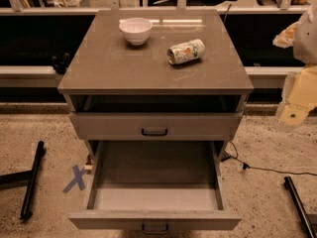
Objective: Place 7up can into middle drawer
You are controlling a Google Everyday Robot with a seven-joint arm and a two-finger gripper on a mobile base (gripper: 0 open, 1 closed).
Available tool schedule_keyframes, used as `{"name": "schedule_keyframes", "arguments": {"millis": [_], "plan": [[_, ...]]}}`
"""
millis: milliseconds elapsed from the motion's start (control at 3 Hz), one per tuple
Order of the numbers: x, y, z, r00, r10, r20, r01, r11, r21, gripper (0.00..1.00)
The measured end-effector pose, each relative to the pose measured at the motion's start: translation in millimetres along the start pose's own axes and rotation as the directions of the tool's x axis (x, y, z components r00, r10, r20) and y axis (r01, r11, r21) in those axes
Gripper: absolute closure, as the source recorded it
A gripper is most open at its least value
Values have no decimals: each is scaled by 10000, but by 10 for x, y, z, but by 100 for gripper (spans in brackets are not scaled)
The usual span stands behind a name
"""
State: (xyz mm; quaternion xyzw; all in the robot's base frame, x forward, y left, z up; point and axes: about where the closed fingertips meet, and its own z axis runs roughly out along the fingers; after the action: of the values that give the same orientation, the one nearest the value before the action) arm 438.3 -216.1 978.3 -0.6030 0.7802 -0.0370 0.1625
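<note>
The 7up can (186,51) lies on its side on the grey cabinet top (114,68), right of centre, with its silvery end facing left. The middle drawer (156,180) is pulled out wide below, its grey floor bare, and its small dark handle (155,228) is at the bottom edge. My gripper (296,105) shows as a pale, blurred shape at the right edge. It hangs beside the cabinet's right side, lower in the picture than the can, well apart from it and holding nothing that I can see.
A white bowl (135,30) stands at the back of the cabinet top, left of the can. The upper drawer front (154,126) with a black handle is closed. Black bars (32,180) lie on the floor at left and right, a cable (267,170) at right.
</note>
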Motion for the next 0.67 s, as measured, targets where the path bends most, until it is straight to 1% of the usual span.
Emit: {"name": "schedule_keyframes", "arguments": {"millis": [333, 667], "plan": [[0, 0, 0, 10000, 0, 0, 0, 10000, 0, 0], [-91, -251, 51, 9984, -175, 545, 169, 9998, 126, 0]]}}
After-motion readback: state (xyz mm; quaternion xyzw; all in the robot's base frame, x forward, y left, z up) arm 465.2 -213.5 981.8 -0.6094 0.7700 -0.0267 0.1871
